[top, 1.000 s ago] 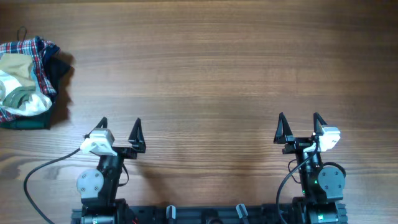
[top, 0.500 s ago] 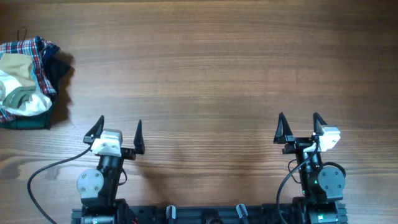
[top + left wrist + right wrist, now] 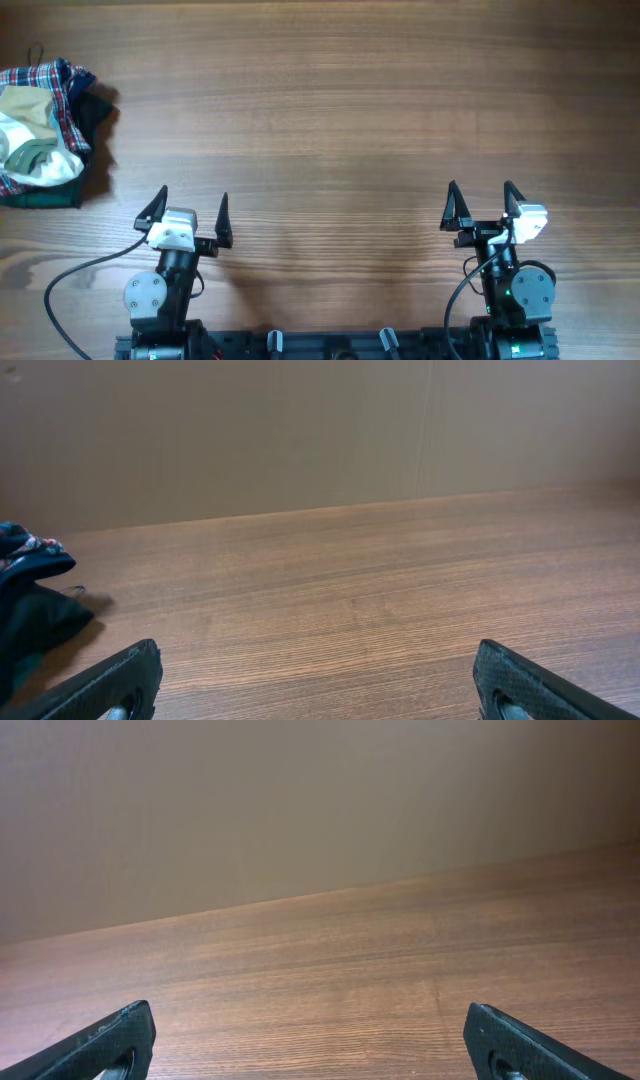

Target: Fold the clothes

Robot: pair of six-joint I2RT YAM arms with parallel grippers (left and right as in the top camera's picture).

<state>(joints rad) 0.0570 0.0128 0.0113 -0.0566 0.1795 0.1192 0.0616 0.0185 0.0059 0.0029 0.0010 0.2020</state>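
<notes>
The clothes (image 3: pixel 28 145), a small cream and tan garment with olive-green trim, lie crumpled on top of a pile at the table's far left edge. My left gripper (image 3: pixel 191 208) is open and empty near the front edge, well right of and nearer than the pile. My right gripper (image 3: pixel 482 202) is open and empty at the front right. In the left wrist view the open fingers (image 3: pixel 320 685) frame bare wood. Only a dark edge of the pile (image 3: pixel 25 615) shows at the left. The right wrist view shows open fingers (image 3: pixel 310 1045) over bare wood.
A red-and-blue plaid garment (image 3: pixel 62 85) wraps the top and right of the pile, and a dark green folded cloth (image 3: pixel 45 195) lies under it. The wooden table (image 3: pixel 330 120) spreads wide between pile and grippers. A plain wall (image 3: pixel 300 810) stands behind.
My left wrist has turned slightly, bringing its camera housing to the right and squaring the gripper forward. The right arm and the pile have not moved.
</notes>
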